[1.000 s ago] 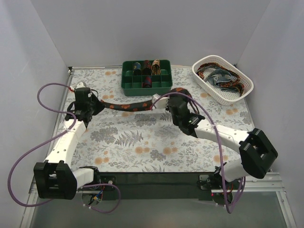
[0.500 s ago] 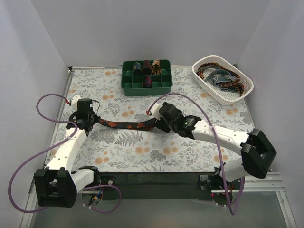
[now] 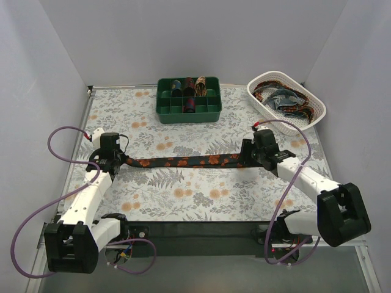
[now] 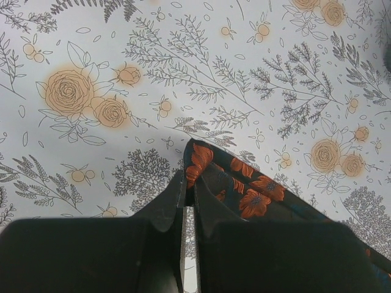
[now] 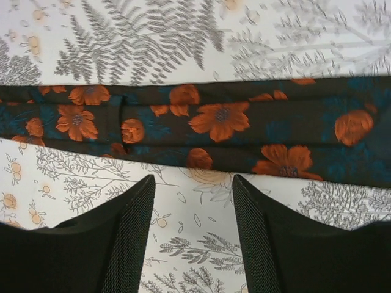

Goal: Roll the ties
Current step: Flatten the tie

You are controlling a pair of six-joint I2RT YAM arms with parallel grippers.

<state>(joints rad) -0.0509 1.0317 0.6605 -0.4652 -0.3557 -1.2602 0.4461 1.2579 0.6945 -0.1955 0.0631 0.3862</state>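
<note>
One dark tie (image 3: 183, 162) with orange-red flowers lies flat and straight across the middle of the table. My left gripper (image 3: 122, 161) is shut on its narrow left end; the left wrist view shows the gripper (image 4: 189, 183) pinching the tip of the tie (image 4: 244, 189). My right gripper (image 3: 246, 157) stands open at the tie's right end. In the right wrist view the tie (image 5: 220, 122) runs across just beyond that gripper (image 5: 192, 183), with only tablecloth between the fingers (image 5: 131, 232). Several rolled ties (image 3: 189, 85) sit in a tray, and loose ties (image 3: 284, 101) fill a basket.
The green compartment tray (image 3: 188, 118) stands at the back centre. The white basket (image 3: 269, 113) sits at the back right. Purple cables (image 3: 293, 128) loop beside the left arm (image 3: 61, 140) and over the right arm. Grey walls enclose the flowered tablecloth.
The right gripper opened and moved down and nearer, and is now at the tie's far end. The tie, earlier lifted and bent near the tray, now lies straight. The left gripper shifted slightly nearer.
</note>
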